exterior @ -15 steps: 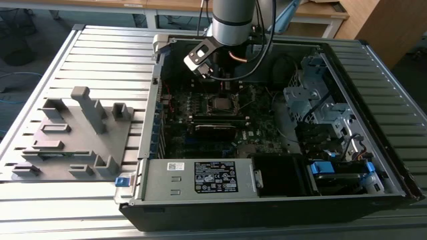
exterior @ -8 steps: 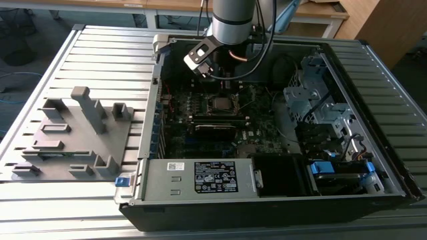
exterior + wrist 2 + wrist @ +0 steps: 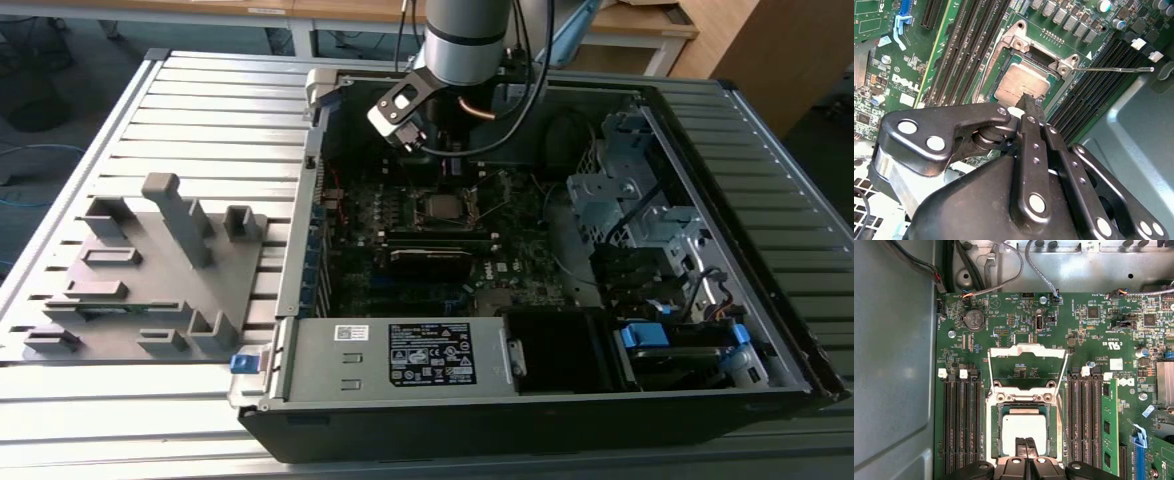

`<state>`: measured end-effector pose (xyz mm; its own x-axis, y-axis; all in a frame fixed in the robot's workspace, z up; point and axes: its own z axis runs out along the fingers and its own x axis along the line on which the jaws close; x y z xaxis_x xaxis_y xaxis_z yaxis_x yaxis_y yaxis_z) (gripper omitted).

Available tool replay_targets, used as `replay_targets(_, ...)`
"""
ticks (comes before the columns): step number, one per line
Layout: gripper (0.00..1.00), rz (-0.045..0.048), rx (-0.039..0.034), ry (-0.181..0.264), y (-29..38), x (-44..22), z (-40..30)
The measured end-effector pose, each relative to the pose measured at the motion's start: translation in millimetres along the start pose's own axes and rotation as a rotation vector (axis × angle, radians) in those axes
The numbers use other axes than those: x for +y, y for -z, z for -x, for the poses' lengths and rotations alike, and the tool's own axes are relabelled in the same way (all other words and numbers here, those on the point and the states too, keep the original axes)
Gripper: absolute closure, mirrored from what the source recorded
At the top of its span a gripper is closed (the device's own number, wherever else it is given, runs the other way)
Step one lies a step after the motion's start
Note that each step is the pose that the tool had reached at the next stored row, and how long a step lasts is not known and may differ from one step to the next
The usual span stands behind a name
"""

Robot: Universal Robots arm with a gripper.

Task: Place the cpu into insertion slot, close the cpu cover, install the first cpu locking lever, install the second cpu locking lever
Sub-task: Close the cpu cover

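Note:
The cpu (image 3: 1024, 426) is a flat grey-brown square lying in the socket on the green motherboard (image 3: 1019, 320); it also shows in the second wrist view as the cpu (image 3: 1021, 82) and in the exterior view as the cpu (image 3: 445, 208). The cpu cover (image 3: 1026, 350), a silvery frame with an open window, stands swung back off the socket. A thin locking lever (image 3: 1114, 70) sticks out sideways, unlatched. My gripper (image 3: 1025, 442) hovers just above one edge of the cpu, fingers pressed together with nothing between them. The arm and gripper (image 3: 447, 170) reach down into the open case.
Memory slots (image 3: 961, 425) flank the socket, and a green memory module (image 3: 1109, 425) stands beyond them. A grey power box (image 3: 400, 355) sits at the case's near end. A metal drive cage (image 3: 627, 200) is on the exterior view's right, a grey fixture (image 3: 147, 270) on its left.

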<state>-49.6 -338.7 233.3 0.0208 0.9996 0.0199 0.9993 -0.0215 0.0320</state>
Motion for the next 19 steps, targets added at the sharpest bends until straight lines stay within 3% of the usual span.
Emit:
replay_targets(8,0.9,-0.0001,-0.0002,0.0,1.8,0.0,0.0)
replay_targets(19,0.9,0.0,0.0,0.0,10.8,0.3,-0.2)
